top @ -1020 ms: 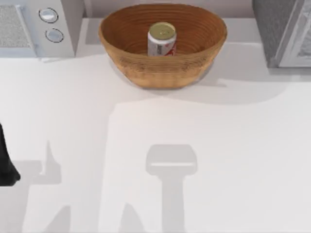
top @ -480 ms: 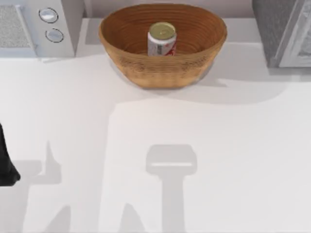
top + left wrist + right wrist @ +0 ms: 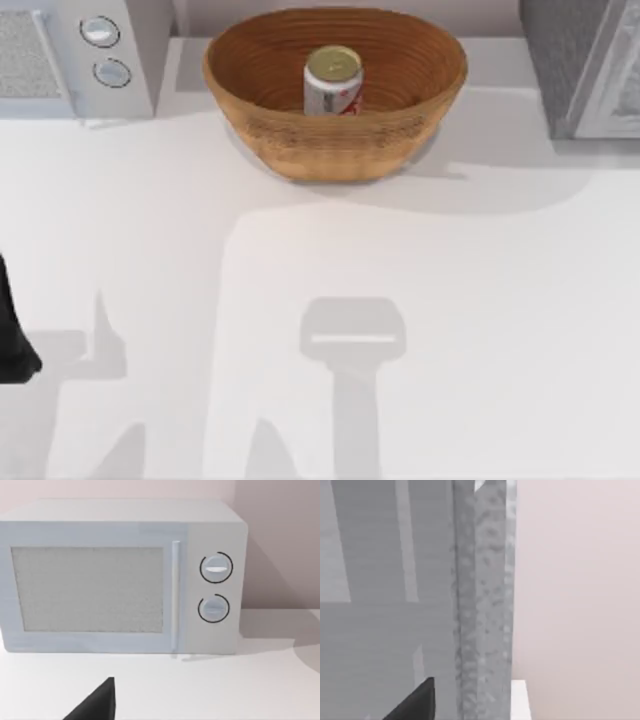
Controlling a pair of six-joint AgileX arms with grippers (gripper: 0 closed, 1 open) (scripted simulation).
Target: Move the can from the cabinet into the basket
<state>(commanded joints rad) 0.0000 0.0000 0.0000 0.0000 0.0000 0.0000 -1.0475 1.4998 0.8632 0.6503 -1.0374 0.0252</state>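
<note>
The can (image 3: pixel 333 80) stood upright inside the basket (image 3: pixel 250 60), upper centre of frame, nearer neither arm; jaws' state: cannot tell.

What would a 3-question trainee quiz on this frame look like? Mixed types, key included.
1. True or false: the can stands upright inside the basket.
2. Multiple choice: the white appliance with two round knobs sits at the table's far A) left B) right C) middle.
3. Short answer: which thing stands at the table's far right?

Key
1. True. Its gold top faces up and the wicker rim rings it.
2. A. It is left of the basket in the top view.
3. The cabinet, dark grey and speckled, with a pale door frame.
</note>
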